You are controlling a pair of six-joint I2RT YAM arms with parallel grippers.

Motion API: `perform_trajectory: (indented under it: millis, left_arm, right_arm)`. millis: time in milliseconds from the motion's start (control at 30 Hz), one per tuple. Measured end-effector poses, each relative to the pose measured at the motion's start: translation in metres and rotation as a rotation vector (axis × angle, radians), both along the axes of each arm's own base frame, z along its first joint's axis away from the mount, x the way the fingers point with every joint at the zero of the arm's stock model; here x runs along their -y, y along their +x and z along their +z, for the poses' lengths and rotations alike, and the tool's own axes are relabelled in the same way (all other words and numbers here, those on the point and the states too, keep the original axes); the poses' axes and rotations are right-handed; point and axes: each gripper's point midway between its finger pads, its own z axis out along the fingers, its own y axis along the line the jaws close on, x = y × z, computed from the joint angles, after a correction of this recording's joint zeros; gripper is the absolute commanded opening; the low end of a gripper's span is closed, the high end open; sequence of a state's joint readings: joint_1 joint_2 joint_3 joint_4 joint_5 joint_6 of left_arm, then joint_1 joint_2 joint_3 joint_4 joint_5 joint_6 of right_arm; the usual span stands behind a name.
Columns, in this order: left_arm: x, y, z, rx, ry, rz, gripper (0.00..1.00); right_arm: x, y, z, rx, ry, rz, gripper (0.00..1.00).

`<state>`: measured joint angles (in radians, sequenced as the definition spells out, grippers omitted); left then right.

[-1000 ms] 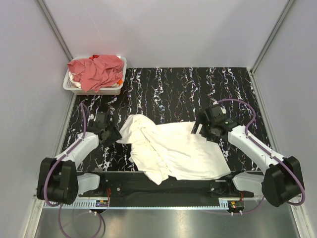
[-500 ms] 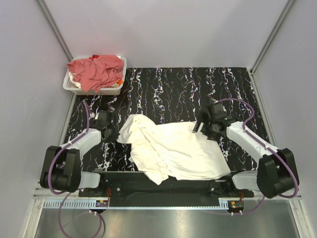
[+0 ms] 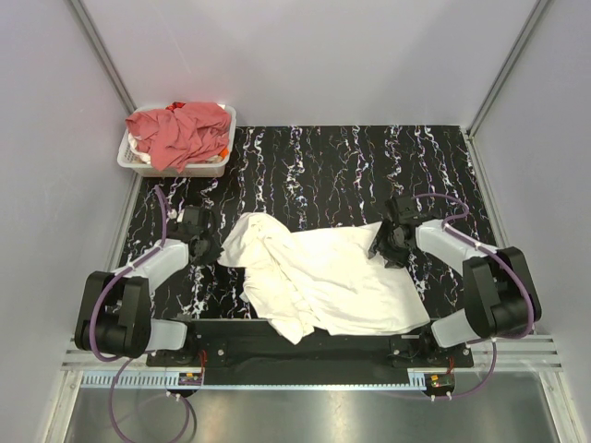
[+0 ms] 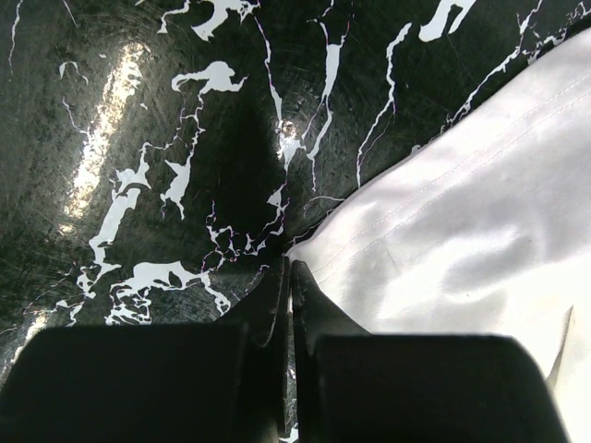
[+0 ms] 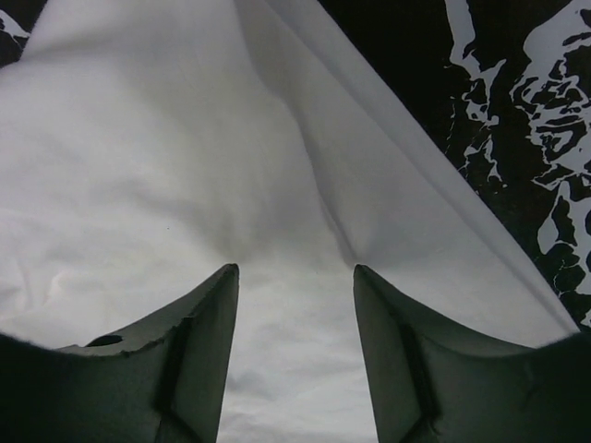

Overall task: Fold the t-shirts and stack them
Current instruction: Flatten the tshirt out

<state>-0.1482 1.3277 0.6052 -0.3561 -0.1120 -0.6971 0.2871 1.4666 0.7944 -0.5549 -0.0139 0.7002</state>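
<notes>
Overhead and close wrist views share white t-shirt [image 3: 342,277].

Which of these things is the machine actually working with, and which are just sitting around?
For the job: white t-shirt; heap of salmon-red t-shirts.
Just lying about: white plastic basket holding that heap; black marbled table.

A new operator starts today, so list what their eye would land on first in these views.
A crumpled white t-shirt sprawls across the near middle of the black marbled table. The left gripper is shut at its left corner, and the right gripper is open over its right side. In the far left corner, salmon-red t-shirts heap in a white basket.
</notes>
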Motion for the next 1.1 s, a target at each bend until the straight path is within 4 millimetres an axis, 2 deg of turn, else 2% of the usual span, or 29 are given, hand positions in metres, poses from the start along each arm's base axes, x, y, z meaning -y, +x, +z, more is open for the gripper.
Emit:
perform_trajectory:
  millis: [133, 433, 1100]
  left_arm:
    - [0.0001, 0.0001, 0.0001, 0.001, 0.000, -0.001, 0.00]
    - [0.0001, 0.0016, 0.0006, 0.007, 0.002, -0.007, 0.00]
    - [0.0001, 0.0016, 0.0006, 0.007, 0.002, -0.007, 0.00]
  right_arm:
    - [-0.0013, -0.0006, -0.0092, -0.017, 0.004, 0.000, 0.56]
    - [-0.0049, 0.0062, -0.0098, 0.012, 0.022, 0.000, 0.45]
    - [-0.0032, 0.0034, -0.0090, 0.018, 0.019, 0.004, 0.34]
